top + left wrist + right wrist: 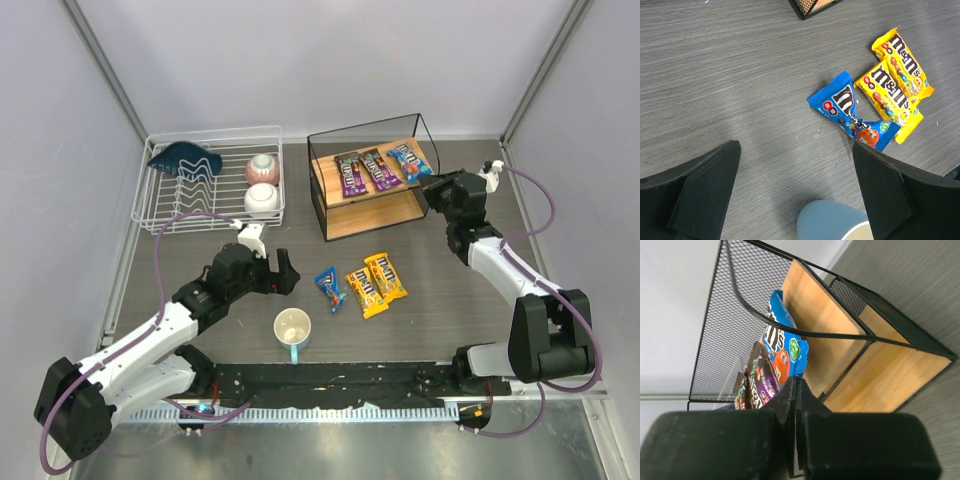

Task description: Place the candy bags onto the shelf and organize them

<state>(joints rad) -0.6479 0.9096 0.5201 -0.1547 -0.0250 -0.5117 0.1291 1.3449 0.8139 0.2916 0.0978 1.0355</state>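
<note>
The shelf (372, 216) stands at the back centre. Two purple candy bags (351, 173) (382, 168) and a blue candy bag (408, 160) lie on its top board. My right gripper (438, 188) is at the shelf's right end, shut on the corner of that blue bag (782, 340); the purple bags (761, 382) show beyond it. On the table lie another blue bag (330, 289) and two yellow bags (366, 293) (386, 276). My left gripper (284, 272) is open and empty, left of them, and the blue bag (845, 107) lies ahead of its fingers.
A light blue mug (292, 331) stands near the front, just below my left gripper, and it also shows in the left wrist view (832, 222). A white wire dish rack (160, 215) at the back left holds a blue item (185, 158) and two round bowls (262, 198).
</note>
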